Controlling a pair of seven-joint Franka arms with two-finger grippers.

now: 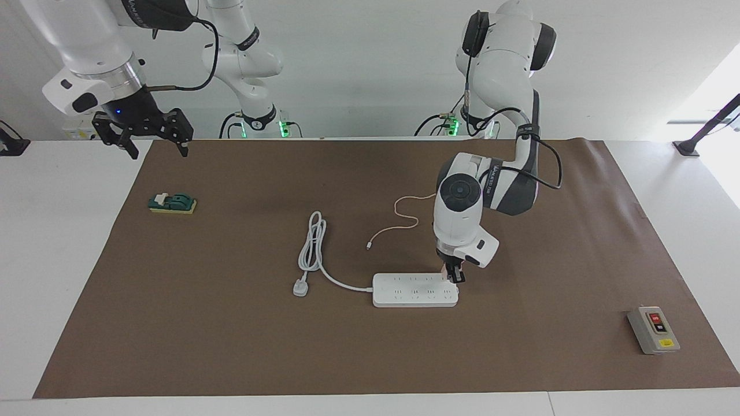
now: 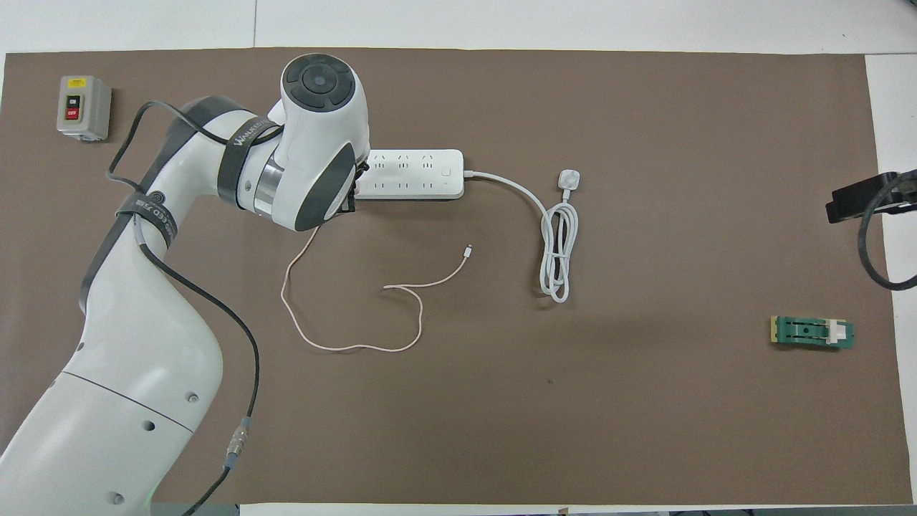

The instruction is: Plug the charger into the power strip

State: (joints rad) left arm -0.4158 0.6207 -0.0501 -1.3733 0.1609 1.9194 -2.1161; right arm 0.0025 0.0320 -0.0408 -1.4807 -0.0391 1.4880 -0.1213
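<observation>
The white power strip point(image 1: 413, 290) point(image 2: 412, 174) lies flat mid-table, its thick cord running toward the right arm's end. My left gripper point(image 1: 455, 277) points straight down over the strip's end toward the left arm's side, shut on the small pink charger point(image 1: 444, 271). The charger sits right at the strip's top face; whether its pins are in a socket I cannot tell. In the overhead view my left wrist hides the charger. Its thin pink cable point(image 1: 404, 222) point(image 2: 358, 347) loops over the mat nearer the robots. My right gripper point(image 1: 144, 137) hangs open, waiting high over the mat's corner.
The strip's white three-pin plug point(image 2: 569, 179) and coiled cord point(image 2: 557, 251) lie beside it. A grey switch box point(image 1: 653, 329) point(image 2: 84, 107) sits at the left arm's end. A green block point(image 1: 172, 203) point(image 2: 812, 332) rests toward the right arm's end. A brown mat point(image 1: 520, 358) covers the table.
</observation>
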